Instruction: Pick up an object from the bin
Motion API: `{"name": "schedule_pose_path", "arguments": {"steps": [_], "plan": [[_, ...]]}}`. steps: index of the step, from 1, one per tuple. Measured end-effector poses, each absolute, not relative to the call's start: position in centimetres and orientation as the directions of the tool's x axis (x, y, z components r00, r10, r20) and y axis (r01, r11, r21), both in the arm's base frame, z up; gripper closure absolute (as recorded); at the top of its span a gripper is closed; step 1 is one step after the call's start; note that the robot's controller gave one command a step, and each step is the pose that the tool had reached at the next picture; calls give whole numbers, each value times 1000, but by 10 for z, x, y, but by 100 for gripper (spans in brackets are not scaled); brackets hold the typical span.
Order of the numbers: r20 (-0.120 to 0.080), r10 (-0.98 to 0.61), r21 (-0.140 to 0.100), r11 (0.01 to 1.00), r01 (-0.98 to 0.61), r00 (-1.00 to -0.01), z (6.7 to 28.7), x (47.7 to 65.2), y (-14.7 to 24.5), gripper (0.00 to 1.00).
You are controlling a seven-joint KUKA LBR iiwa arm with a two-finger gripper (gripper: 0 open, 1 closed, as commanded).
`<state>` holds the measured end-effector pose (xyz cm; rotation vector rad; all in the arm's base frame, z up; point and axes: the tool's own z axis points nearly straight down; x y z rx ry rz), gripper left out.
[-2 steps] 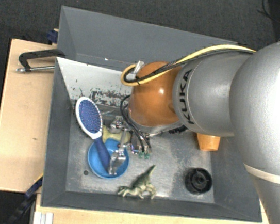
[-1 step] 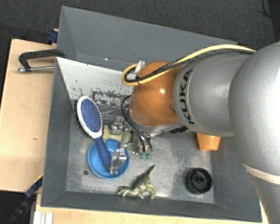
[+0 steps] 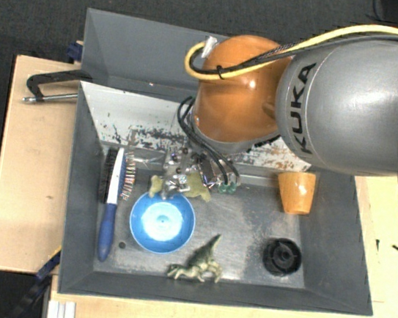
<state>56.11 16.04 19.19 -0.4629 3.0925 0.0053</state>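
My gripper (image 3: 179, 177) hangs under the orange wrist cover near the bin's back wall, left of centre. Its metal tips sit on a small pale yellow-green thing (image 3: 196, 188) lying just behind the blue bowl (image 3: 162, 223). A bit of that thing pokes out to the left of the tips as well. Whether it is between the fingers I cannot make out. The bowl stands upright right below the gripper, apart from it.
A hairbrush with a blue and white handle (image 3: 111, 201) lies along the left wall. A green toy dinosaur (image 3: 198, 265) lies at the front. An orange cup (image 3: 295, 192) and a black round cap (image 3: 281, 256) are at the right. The arm covers the bin's back right.
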Motion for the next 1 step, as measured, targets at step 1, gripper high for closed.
{"name": "schedule_pose_path", "arguments": {"steps": [1], "plan": [[-16,-287,1,958,-287,-958,265,560,172,100]]}}
